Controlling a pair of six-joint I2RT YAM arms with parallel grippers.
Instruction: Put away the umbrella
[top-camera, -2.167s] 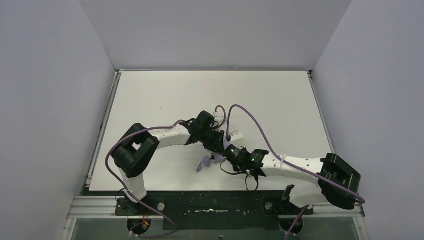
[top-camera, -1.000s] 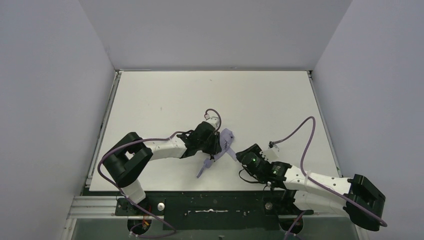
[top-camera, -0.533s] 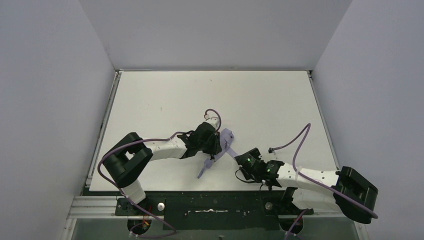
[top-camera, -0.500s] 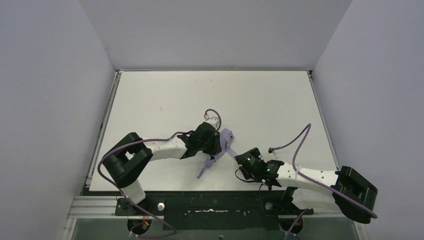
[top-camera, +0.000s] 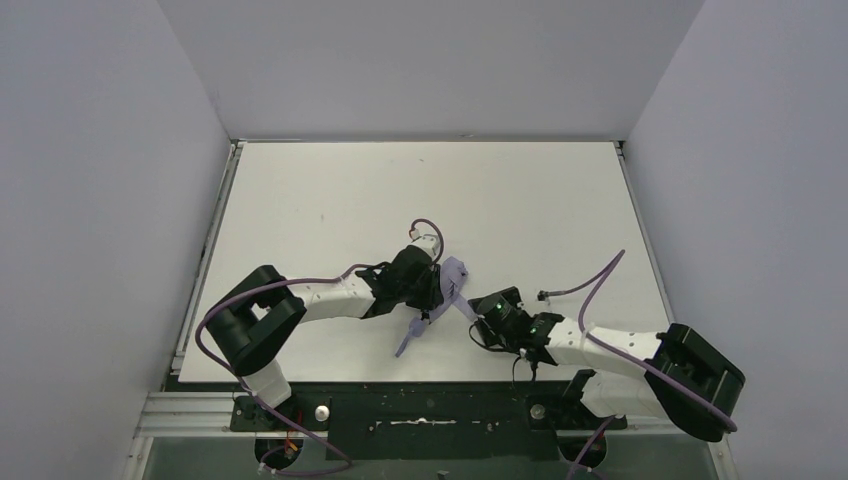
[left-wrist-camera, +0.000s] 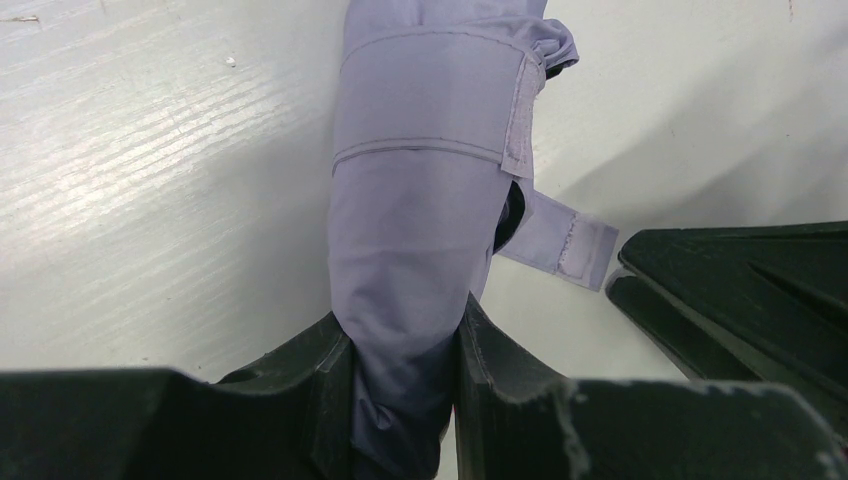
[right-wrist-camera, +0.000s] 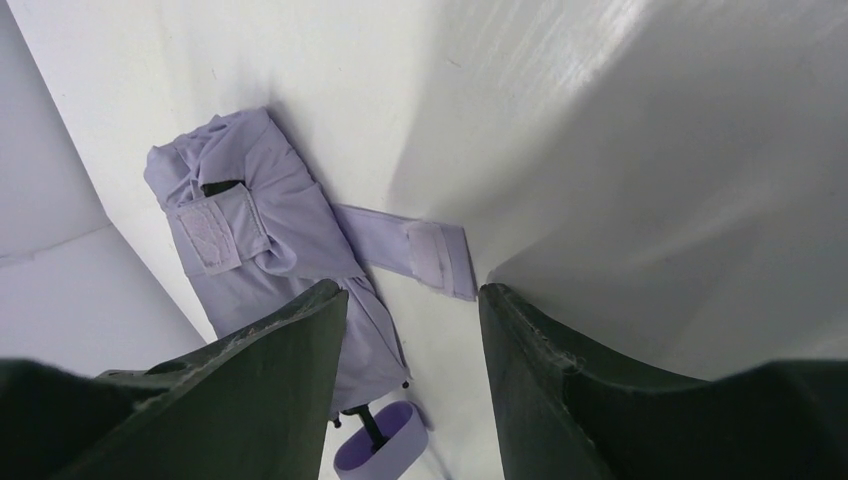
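Holding umbrella (left-wrist-camera: 410, 200), strap (right-wrist-camera: 425, 258) loose

My left gripper (left-wrist-camera: 405, 365) is clamped on the rolled canopy, near-middle of the table (left-wrist-camera: 150, 150). Right gripper (right-wrist-camera: 412, 295), jaws apart, hovers over the strap. Fabric looks soft, slippery; I would pinch the strap's end.

You are working over a white table (top-camera: 420, 190) whose painted wood grain is showing fine scuffs and dark specks. A left wall (top-camera: 100, 200), a back wall (top-camera: 430, 60) and a right wall (top-camera: 760, 150), all plain pale grey, are enclosing three edges. Soft, even light is falling across it. A metal rail (top-camera: 190, 412) is running along the near edge.
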